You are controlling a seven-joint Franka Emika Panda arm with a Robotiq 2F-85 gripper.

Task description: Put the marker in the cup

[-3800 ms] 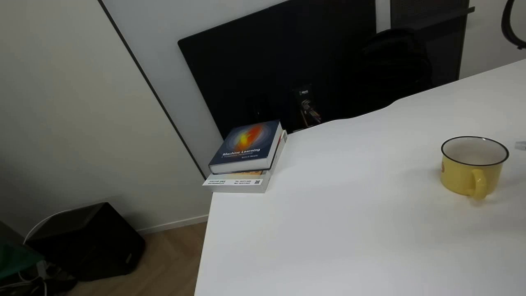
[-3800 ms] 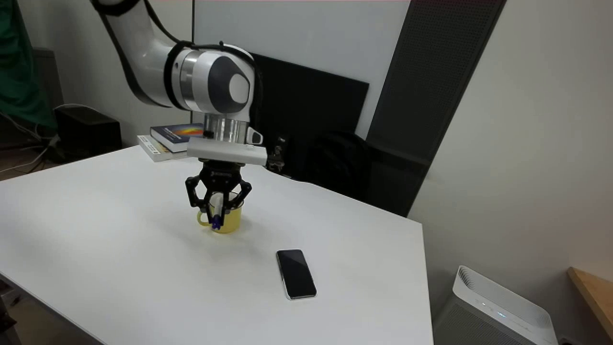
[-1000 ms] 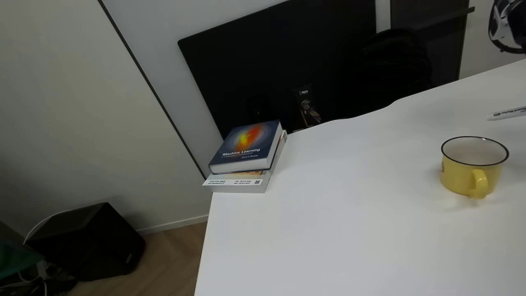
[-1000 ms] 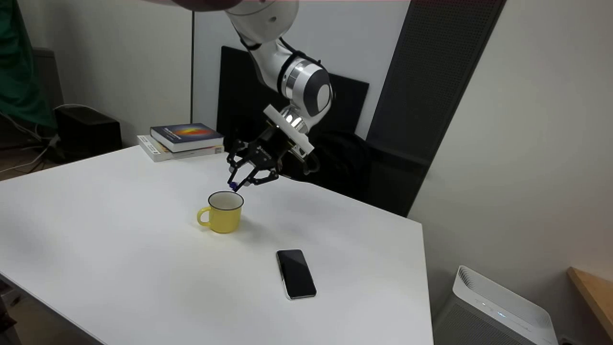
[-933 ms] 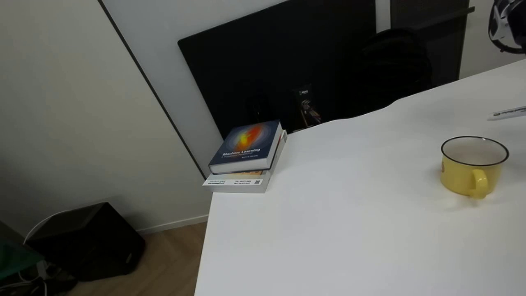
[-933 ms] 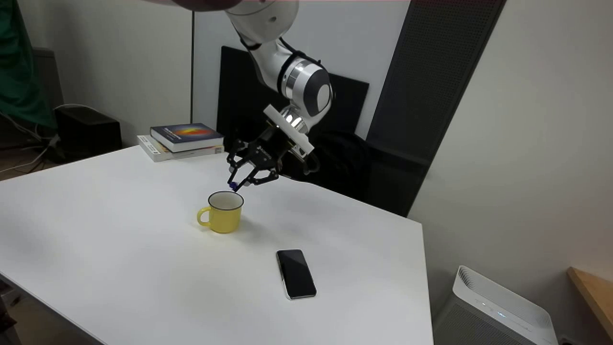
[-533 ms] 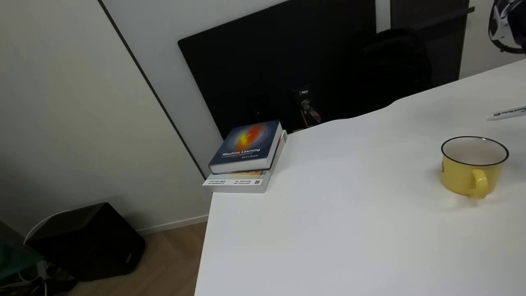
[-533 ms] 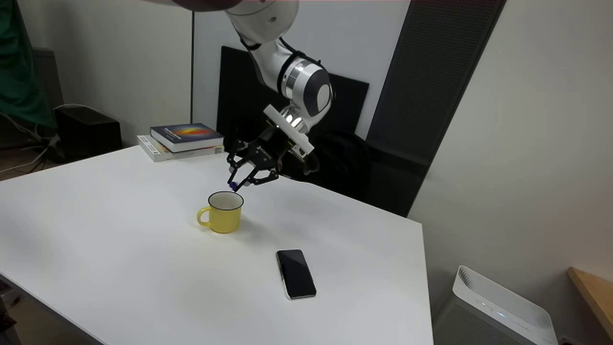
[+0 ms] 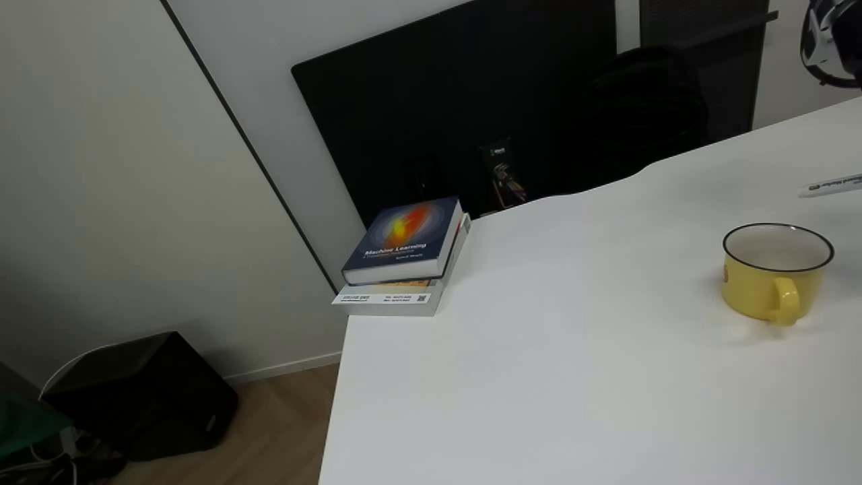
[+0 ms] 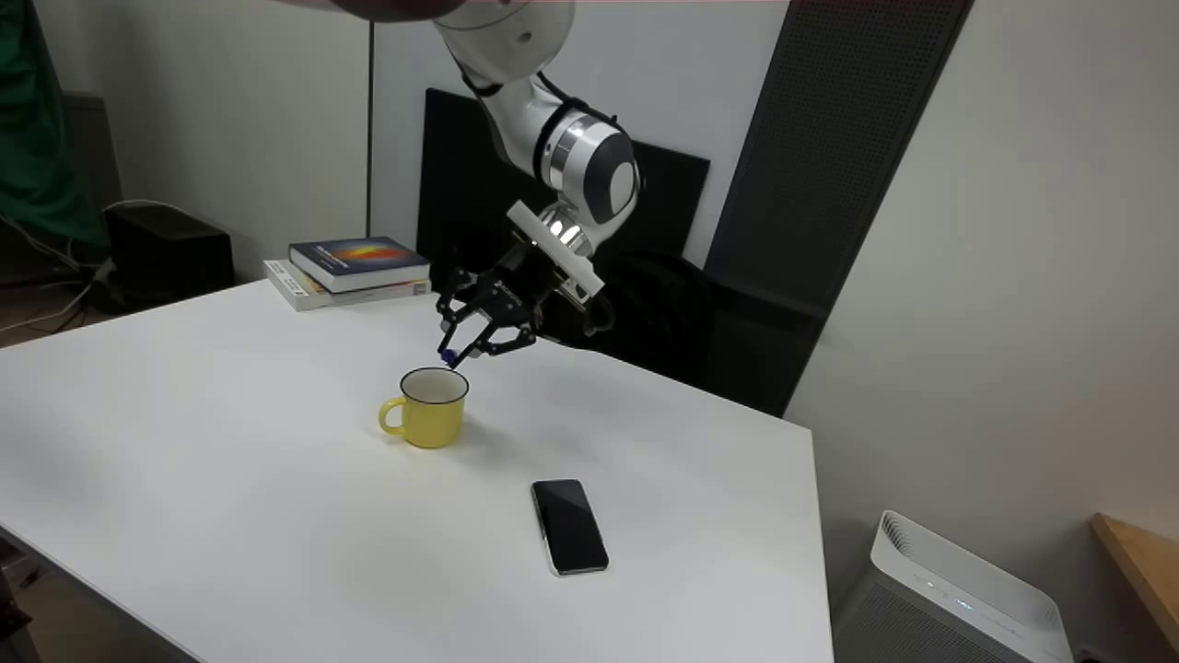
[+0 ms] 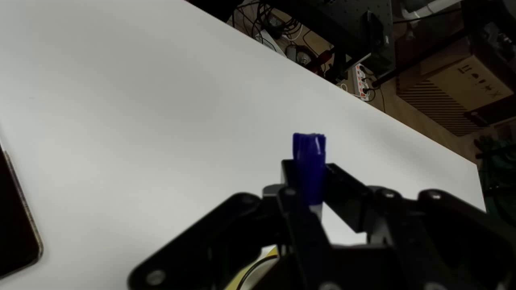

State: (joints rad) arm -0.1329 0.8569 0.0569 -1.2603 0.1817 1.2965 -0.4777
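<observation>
While we are looking through the wrist view, the gripper [image 11: 309, 181] is pinching the marker [image 11: 309, 155] by its blue end, its 2 black jaws pressing on opposite sides of it. In an exterior view the arm [image 10: 576, 152] is slanting in from the top and the gripper is leaning over at a tilt, its tips hanging near the far rim of the cup [image 10: 431, 424]. We are finding the marker outside the cup, hovering clear of the table [image 10: 230, 470]; in an exterior view the marker [image 9: 835, 185] is showing print along its white barrel and running out of frame.

The cup is standing upright, its dark rim and pale inside showing in both exterior views. Farther out, a phone [image 10: 571, 527] is lying flat with its dark screen facing up, apart from the cup. At a corner of the table we are seeing 2 books [image 9: 404, 252] sitting stacked. Beyond the table, a black panel [image 9: 431, 121] and a white appliance [image 10: 967, 585] are standing, and in the wrist view a cardboard box [image 11: 471, 84] is showing.
</observation>
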